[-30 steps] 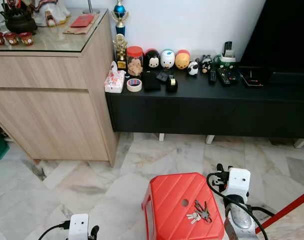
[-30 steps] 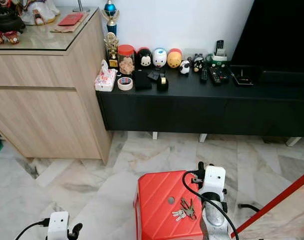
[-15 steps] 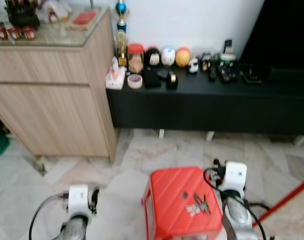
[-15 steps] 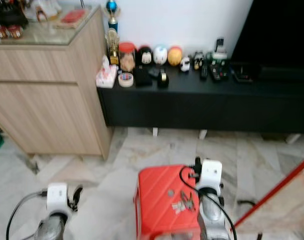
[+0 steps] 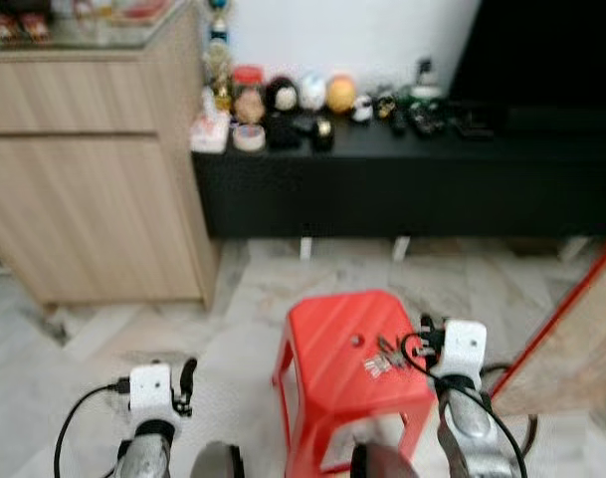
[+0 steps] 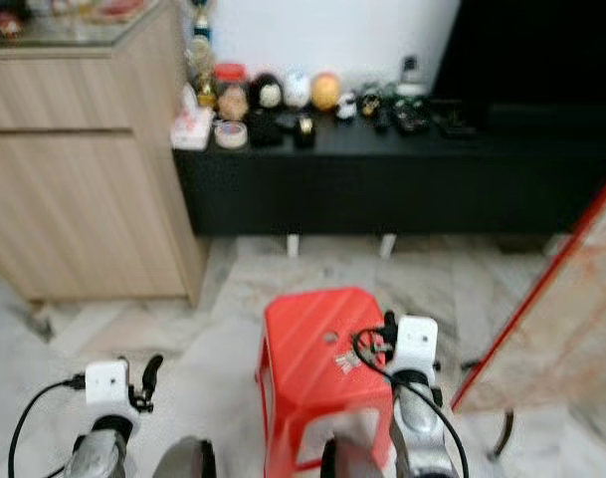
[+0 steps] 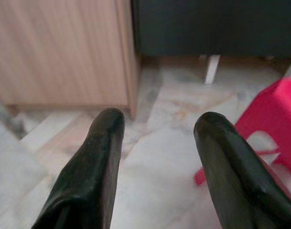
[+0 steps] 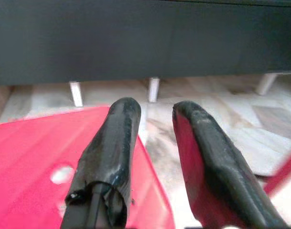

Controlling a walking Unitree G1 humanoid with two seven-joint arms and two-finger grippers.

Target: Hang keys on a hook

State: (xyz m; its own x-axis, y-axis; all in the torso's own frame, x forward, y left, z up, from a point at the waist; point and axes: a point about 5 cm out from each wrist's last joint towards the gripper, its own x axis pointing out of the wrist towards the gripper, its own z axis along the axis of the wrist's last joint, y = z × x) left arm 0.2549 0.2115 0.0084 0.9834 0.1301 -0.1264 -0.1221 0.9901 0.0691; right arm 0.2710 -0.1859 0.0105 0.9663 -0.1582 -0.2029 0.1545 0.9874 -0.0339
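The keys (image 5: 379, 357) lie on the top of the red stool (image 5: 327, 349), near its right edge and just beside the small round hole; no writing is legible in these blurred views. The right tool (image 8: 155, 143) hangs over the stool's right rim, fingers parted narrowly and holding nothing. The left tool (image 7: 157, 157) hovers over bare marble floor (image 5: 113, 329) left of the stool, fingers wide and empty. Beyond stand a black low cabinet (image 5: 382, 189) and a wooden cabinet (image 5: 84, 169); open floor separates them from the stool.
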